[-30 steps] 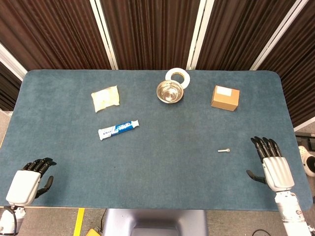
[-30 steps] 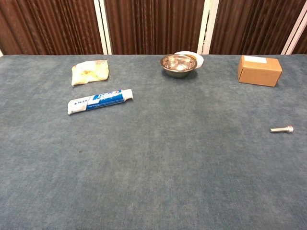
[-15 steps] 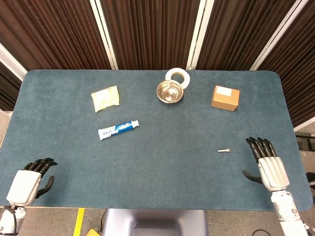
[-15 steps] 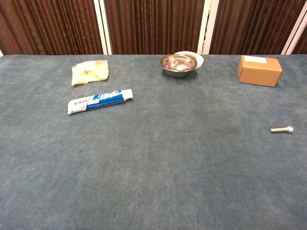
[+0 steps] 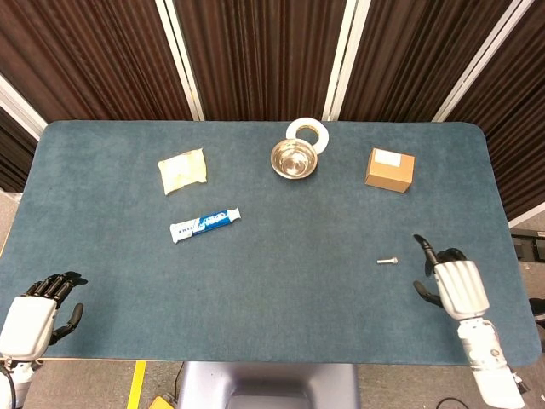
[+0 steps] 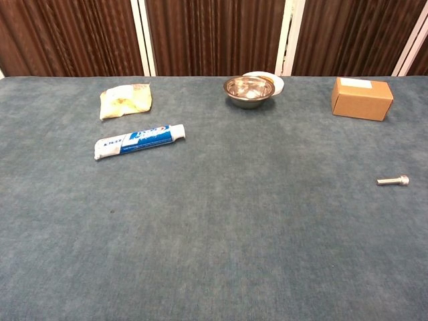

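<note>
Just left of right hand, bolt.

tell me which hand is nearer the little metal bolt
Right. The right hand hovers just beside the bolt, empty, not touching it. The left hand sits at the table's opposite near corner, far from it.
</note>
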Robot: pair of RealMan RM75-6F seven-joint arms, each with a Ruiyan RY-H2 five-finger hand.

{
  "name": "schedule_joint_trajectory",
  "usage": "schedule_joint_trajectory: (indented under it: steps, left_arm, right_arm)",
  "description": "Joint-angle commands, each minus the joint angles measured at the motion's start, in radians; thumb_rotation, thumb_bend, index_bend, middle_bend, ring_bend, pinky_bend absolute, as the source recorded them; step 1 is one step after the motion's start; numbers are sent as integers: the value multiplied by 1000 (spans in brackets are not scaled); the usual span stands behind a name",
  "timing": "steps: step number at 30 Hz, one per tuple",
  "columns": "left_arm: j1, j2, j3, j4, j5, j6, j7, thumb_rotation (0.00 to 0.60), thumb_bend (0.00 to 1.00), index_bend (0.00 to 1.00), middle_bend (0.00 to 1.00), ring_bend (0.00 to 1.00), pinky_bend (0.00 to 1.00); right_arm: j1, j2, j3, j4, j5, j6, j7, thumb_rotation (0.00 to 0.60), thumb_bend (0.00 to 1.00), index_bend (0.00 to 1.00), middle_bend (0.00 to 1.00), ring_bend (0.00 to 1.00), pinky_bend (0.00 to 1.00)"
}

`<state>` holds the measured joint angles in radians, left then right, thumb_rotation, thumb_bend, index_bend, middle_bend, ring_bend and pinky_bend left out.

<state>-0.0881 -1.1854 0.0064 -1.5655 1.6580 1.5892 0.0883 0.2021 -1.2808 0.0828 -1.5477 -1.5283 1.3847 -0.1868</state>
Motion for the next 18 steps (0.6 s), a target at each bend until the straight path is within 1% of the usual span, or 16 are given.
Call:
schedule_joint_trajectory:
  steps: [1, 3, 5, 8, 12, 15, 18]
  left_arm:
    - [-2, -2, 0, -1, -7, -12, 16, 600, 451, 346, 288, 293, 421]
    - [-2, -2, 2, -4, -4, -16, 23, 600, 451, 346, 288, 293, 421]
    - [-1, -1, 2, -6, 0, -12, 26, 600, 452, 346, 288, 293, 421]
    - [1, 1, 1, -8, 1, -5, 21, 600, 452, 347, 288, 293, 421]
    - [3, 2, -2, -6, -3, -3, 13, 600, 452, 348, 288, 294, 421]
    - [3, 2, -2, -5, -3, -5, 10, 600, 452, 349, 288, 294, 421]
    - [3, 2, -2, -5, 0, -5, 11, 600, 452, 349, 288, 294, 421]
  right_arm:
    - [59, 16, -4, -30, 24, -114, -36, 600, 368, 318, 846, 740, 641]
    - [92, 35, -10, -53, 49, -195, -47, 600, 368, 325, 868, 763, 665]
    - [117, 37, -11, -58, 70, -245, -87, 600, 368, 328, 878, 774, 677]
    - [139, 12, -6, -42, 99, -274, -145, 600, 368, 329, 888, 785, 689]
    - [157, -21, 4, -22, 135, -292, -177, 600, 368, 340, 905, 804, 710]
    - [170, -45, 6, 0, 150, -302, -195, 600, 368, 375, 920, 820, 730]
    - [185, -70, 5, 35, 142, -304, -200, 600, 415, 462, 933, 837, 748]
